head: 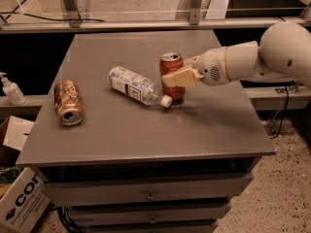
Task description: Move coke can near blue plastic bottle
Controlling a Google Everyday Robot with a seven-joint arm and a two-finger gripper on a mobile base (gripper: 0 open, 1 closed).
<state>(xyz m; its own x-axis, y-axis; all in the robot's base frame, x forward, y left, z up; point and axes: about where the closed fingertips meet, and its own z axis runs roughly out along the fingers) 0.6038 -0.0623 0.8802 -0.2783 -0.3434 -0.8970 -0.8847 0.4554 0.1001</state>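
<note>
You've got the gripper (pixel 175 76) clamped round the coke can (pixel 171 64) mid-frame, upright so it'll stand on the worktop (pixel 146 130); it's just right of the blue plastic bottle (pixel 133 85), by its cap; looks basically done

We see a grey flat-topped metal cabinet surface (pixel 121 130) with dark drawers (pixel 150 194) beneath, on a speckled floor (pixel 286 203). A pale metal rail (pixel 146 24) runs behind it. At left are a white pump bottle (pixel 10 89) and a cardboard box (pixel 19 205). The pincer (pixel 173 74) clasps the red aluminium coke can (pixel 171 63) right of the surface's middle.
</note>
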